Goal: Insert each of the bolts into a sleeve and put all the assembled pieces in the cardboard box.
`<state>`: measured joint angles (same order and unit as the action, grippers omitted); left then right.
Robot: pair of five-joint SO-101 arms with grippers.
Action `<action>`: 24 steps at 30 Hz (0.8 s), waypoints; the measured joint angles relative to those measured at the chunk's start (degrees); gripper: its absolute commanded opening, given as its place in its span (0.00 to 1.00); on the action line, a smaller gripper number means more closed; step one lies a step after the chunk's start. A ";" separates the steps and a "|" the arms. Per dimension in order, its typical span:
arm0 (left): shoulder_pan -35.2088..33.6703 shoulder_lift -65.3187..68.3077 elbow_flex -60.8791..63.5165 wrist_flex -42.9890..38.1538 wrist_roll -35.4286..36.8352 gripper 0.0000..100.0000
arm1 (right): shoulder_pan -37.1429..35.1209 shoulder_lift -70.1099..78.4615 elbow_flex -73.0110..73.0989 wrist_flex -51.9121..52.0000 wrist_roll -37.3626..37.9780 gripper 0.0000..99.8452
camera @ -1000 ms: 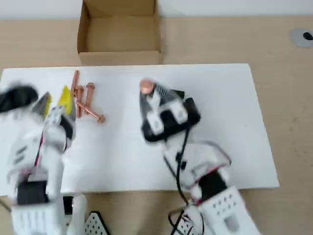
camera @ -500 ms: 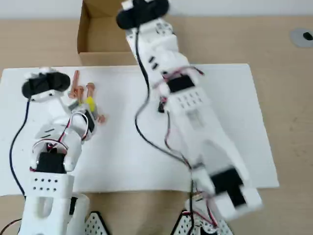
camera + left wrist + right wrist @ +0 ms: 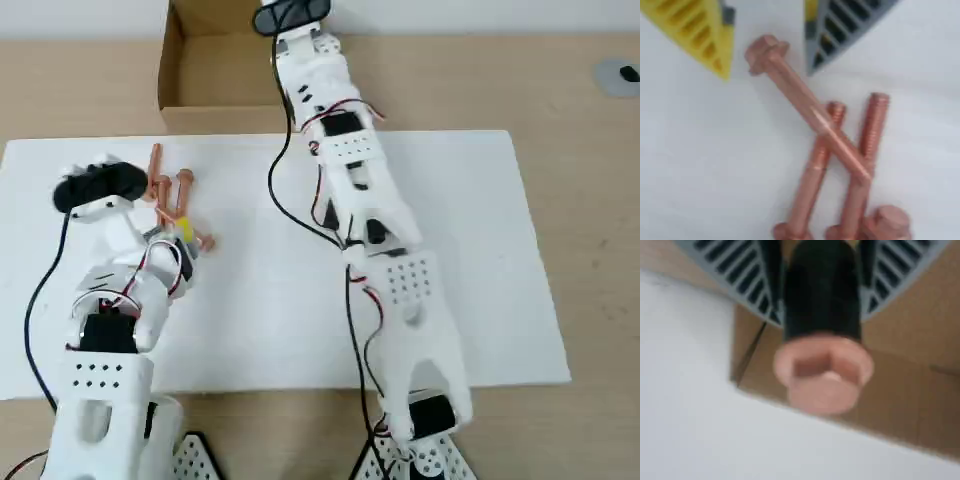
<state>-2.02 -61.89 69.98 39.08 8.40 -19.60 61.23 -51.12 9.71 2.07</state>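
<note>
No text, label, brand, number or sign can be read anywhere. The cardboard box [image 3: 172, 70] has plain brown walls, and the bolts [image 3: 810, 115] beside it, on the white sheet [image 3: 250, 310], carry no legible marking.

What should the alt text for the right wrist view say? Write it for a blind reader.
The right end effector grips a black sleeve with a copper bolt head protruding from its end. Behind it lie the cardboard box and a white surface.
</note>
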 measured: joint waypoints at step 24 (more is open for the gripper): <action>-2.46 0.00 2.64 0.00 0.00 0.11 | -0.79 24.00 -40.35 12.57 -8.53 0.18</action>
<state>-4.48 -61.89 72.62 39.08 8.40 -20.40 85.23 -91.47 22.29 -6.46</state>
